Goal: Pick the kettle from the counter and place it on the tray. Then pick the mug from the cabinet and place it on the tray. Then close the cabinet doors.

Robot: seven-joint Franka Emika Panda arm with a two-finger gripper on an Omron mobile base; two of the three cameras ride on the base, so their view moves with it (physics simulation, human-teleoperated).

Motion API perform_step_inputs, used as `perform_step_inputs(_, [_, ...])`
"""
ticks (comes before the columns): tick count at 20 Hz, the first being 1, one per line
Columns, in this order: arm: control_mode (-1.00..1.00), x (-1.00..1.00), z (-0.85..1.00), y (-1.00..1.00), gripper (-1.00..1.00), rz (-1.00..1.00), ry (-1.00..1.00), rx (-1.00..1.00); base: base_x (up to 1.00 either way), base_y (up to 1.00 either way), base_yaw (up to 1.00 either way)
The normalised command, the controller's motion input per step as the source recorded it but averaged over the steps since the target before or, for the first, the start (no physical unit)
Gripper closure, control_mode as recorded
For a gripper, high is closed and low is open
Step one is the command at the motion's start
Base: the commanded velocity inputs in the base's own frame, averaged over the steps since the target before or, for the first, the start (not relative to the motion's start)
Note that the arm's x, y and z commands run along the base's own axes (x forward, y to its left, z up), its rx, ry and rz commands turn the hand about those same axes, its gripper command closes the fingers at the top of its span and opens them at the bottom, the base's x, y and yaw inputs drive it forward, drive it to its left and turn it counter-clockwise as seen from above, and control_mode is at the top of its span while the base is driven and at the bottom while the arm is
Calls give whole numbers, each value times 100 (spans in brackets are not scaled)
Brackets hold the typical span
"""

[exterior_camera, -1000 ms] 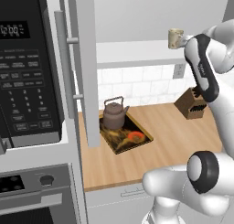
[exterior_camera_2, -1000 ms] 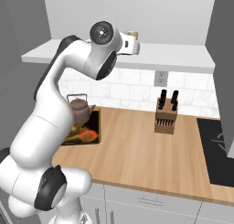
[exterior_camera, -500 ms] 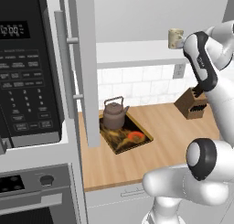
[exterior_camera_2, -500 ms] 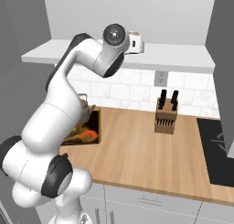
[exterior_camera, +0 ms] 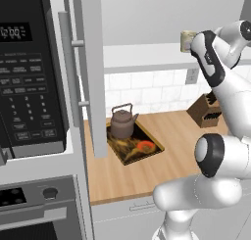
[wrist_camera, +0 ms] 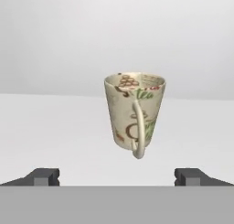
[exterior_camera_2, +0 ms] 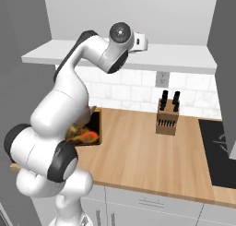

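Left base view: a black microwave (exterior_camera: pixel 29 77) at nine o'clock, an open cabinet door (exterior_camera: pixel 90 72) beside it, and the kettle (exterior_camera: pixel 122 122) standing on the tray (exterior_camera: pixel 135 145) on the wooden counter (exterior_camera: pixel 166 151). At two o'clock the mug (exterior_camera: pixel 187 40) sits on the cabinet (exterior_camera: pixel 147 58) shelf. In the hand view the gripper (wrist_camera: pixel 117 177) is spread wide, holding nothing, the mug apart from its tips.

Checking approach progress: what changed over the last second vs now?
The arm's elbow swung up and toward the cabinet shelf, carrying the end effector closer to the mug. Its fingers are open and still short of the mug, with nothing gripped. Unchanged: mug upright on the shelf, kettle sitting on the tray, knife block on the counter, cabinet door open.
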Motion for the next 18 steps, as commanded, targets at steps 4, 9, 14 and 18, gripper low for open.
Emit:
perform_step_inputs(4, [-100,36,0,-7,-100,0,5,0,0,0,0])
perform_step_inputs(9, [-100,29,0,-11,-100,0,10,0,0,0,0])
perform_step_inputs(14, [-100,15,0,-6,-100,0,3,0,0,0,0])
perform_step_inputs(18, [-100,11,0,-5,-100,1,0,0,0,0,0])
